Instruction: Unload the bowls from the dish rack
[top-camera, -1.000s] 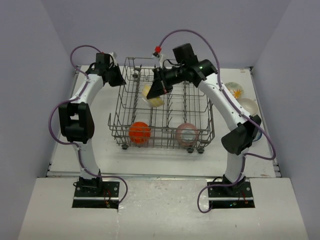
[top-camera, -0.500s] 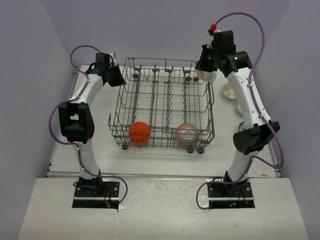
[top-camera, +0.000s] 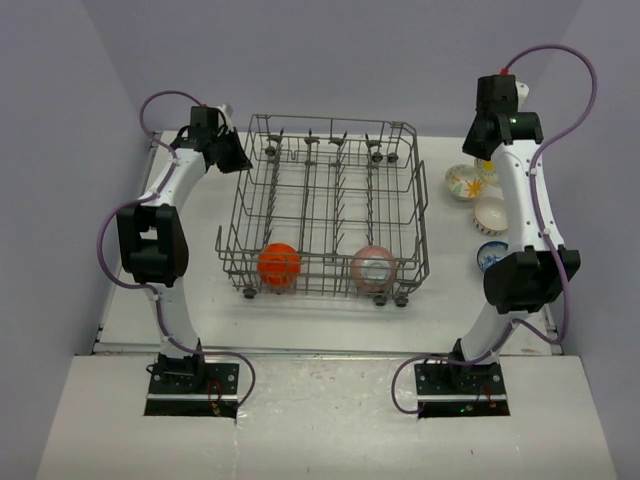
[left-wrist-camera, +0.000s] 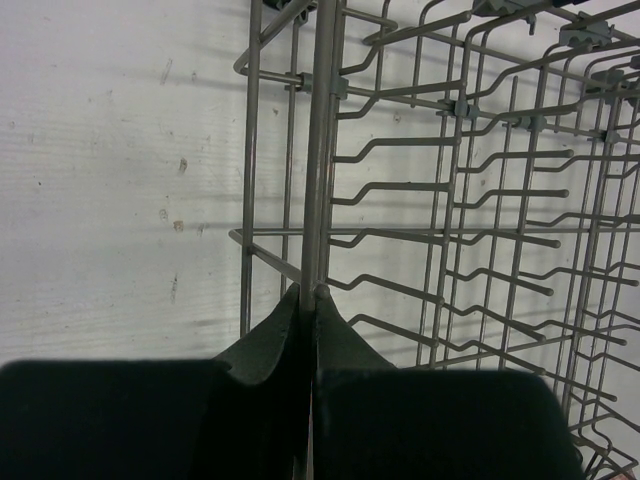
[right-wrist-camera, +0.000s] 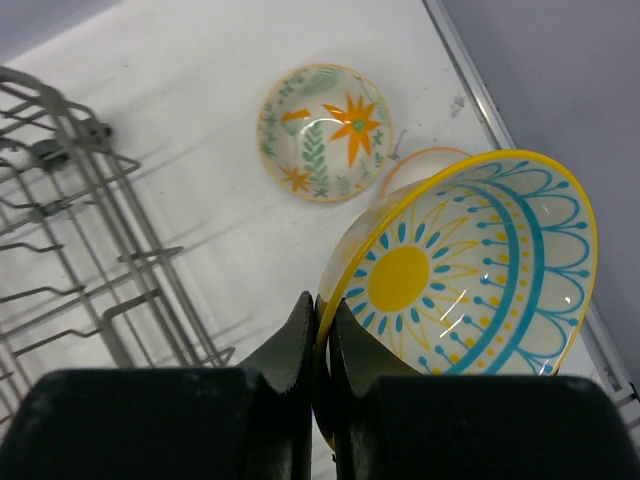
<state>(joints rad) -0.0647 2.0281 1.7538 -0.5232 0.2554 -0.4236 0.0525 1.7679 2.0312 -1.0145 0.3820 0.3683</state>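
While our right gripper (right-wrist-camera: 322, 310) pinches the yellow-rimmed bowl (right-wrist-camera: 470, 270) by its rim, at three o'clock of the dish rack (top-camera: 325, 200), we rate it light, rigid, slippery, breakable; left gripper (left-wrist-camera: 310, 293) clenches rack wire.

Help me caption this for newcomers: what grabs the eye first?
The right tool pinches the rim of a yellow-and-blue sunburst bowl, held up to the right of the dish rack. An orange bowl and a pink bowl sit along the rack's near side, while the left tool clamps its far-left corner wire.
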